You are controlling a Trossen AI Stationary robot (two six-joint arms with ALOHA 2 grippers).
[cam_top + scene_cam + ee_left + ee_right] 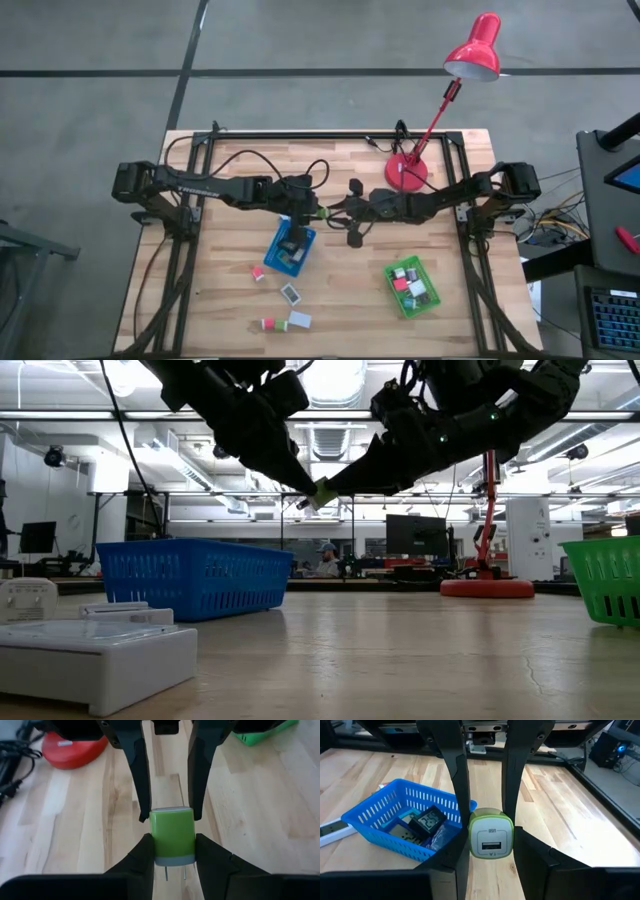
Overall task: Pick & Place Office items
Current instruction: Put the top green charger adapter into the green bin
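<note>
A small green charger (172, 832) with a grey plug end hangs in the air over the table's middle, just beyond the blue tray's (290, 250) far end. My left gripper (172, 845) and my right gripper (491, 842) are both shut on it from opposite sides, seen in the high view as left gripper (314, 212) and right gripper (333, 210). The blue tray holds several items. The green tray (412, 287) also holds several. Loose office items (291, 293) lie on the wood near the front. My left gripper pinches the charger's two sides at its grey plug end (159, 851) between both fingers. It comes from the table's left, slanting down. The charger is clear of the table, prongs toward this wrist. My right gripper pinches the same two sides at the USB-port end (476, 845). It comes from the table's right, nearly level. The port face looks back at this wrist.
A red desk lamp stands with its base (407, 172) at the far right, close behind my right arm. White boxes (90, 650) lie near the front left. Bare wood shows between the two trays.
</note>
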